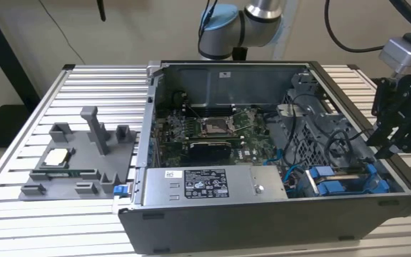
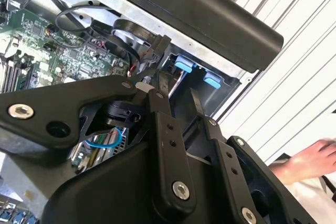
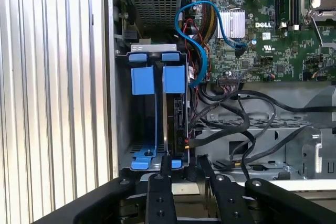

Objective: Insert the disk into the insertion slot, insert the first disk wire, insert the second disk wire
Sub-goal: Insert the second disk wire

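Slatted worktop carries the computer case; at its 4 o'clock corner the released hand hovers beyond the end of the disk, and an off-centre push could jam the blue carrier.

The bench is ribbed bare metal, pale, with a dull satin sheen along its slats. The computer case is dark grey painted metal, matt outside, with lighter bare sheet metal inside. The power-supply box is silver metal carrying a paper label. The disk shows a dark edge clipped in smooth, bright blue plastic. The claw is black, smooth and faintly glossy, set with shiny steel screws. The fixture looks like matt grey plastic.
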`<control>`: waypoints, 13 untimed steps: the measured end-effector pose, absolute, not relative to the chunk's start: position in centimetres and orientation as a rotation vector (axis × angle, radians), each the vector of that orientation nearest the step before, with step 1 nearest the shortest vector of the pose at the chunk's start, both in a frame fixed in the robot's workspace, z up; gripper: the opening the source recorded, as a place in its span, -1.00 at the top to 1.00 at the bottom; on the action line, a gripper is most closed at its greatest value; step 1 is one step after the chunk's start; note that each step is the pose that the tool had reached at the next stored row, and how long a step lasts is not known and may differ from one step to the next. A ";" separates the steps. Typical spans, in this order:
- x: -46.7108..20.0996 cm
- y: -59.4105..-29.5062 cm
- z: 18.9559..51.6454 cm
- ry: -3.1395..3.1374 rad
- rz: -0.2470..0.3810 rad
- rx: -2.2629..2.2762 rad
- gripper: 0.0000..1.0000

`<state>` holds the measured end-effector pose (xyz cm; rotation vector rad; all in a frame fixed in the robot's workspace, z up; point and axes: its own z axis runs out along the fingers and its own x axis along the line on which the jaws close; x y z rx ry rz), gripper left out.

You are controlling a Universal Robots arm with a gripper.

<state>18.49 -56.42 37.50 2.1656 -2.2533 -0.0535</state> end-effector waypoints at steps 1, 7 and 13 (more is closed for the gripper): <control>18.5 -56.4 37.5 -2.253 -0.053 2.166 0.33; 18.5 -56.1 37.5 -2.253 -0.053 2.165 0.33; 18.6 -55.3 37.5 -2.251 -0.050 2.163 0.33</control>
